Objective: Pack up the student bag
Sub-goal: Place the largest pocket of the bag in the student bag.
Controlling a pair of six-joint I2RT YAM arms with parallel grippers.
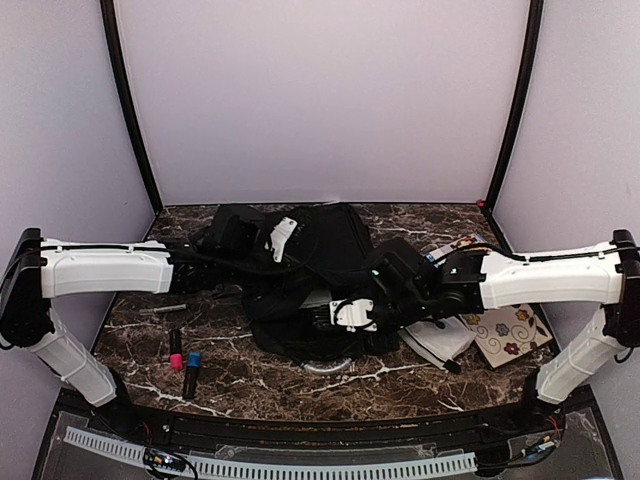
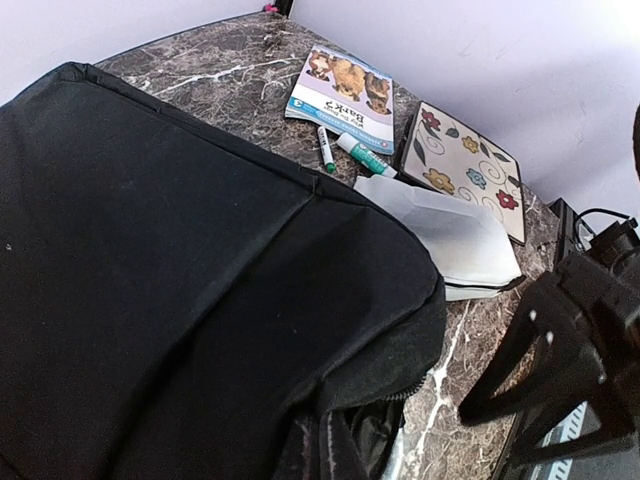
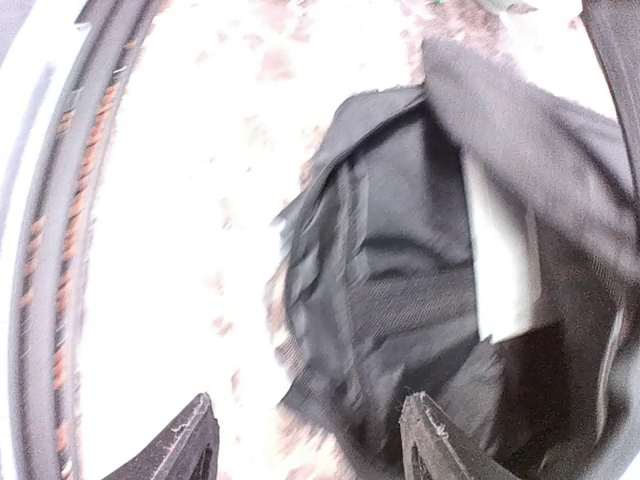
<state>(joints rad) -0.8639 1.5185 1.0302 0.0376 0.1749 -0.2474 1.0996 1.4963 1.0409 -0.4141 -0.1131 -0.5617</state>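
Observation:
The student bag (image 1: 310,255), a large black backpack, lies mid-table and fills the left wrist view (image 2: 180,280). My left gripper (image 1: 262,240) sits at its middle. Its fingers are buried in bunched black fabric, shut on a fold of the bag. My right gripper (image 3: 310,440) is open with nothing between its fingertips. It hovers over the edge of the bag's open mouth (image 3: 400,290), where a white flat item (image 3: 500,260) shows inside. In the top view the right gripper (image 1: 345,318) is at the bag's near side.
Right of the bag lie a white pouch (image 2: 450,235), a floral notebook (image 2: 465,165), an animal-cover book (image 2: 345,90) and two markers (image 2: 362,153). Near the left arm are a red-capped marker (image 1: 175,350), a blue-capped marker (image 1: 190,372) and a pen (image 1: 160,310).

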